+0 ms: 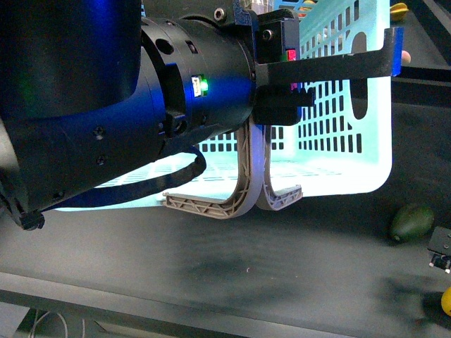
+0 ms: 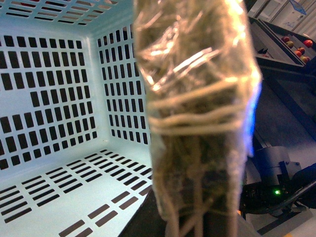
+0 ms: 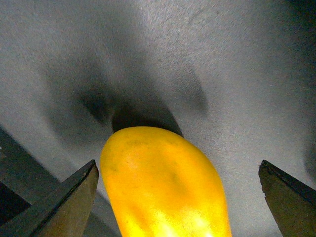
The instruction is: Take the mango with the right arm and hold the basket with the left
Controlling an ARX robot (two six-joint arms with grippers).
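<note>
Left gripper (image 1: 310, 70) reaches level to pale turquoise slotted plastic basket (image 1: 345, 155) wall, grip unclear; right gripper (image 3: 177, 202) points down, jaws wide apart flanking bright yellow oval mango (image 3: 163, 187), not touching.

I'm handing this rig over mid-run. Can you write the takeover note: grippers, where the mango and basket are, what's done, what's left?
Left gripper: at the basket wall, one finger inside. Whether it is clamped cannot be told.
Right gripper: open, one finger on either side of the mango, not touching it.
The mango lies on the dark table, right of the basket, near a green fruit.
Done: right gripper is lined up on the mango.
Left: close on it, lift, and confirm the left grip on the basket.
</note>
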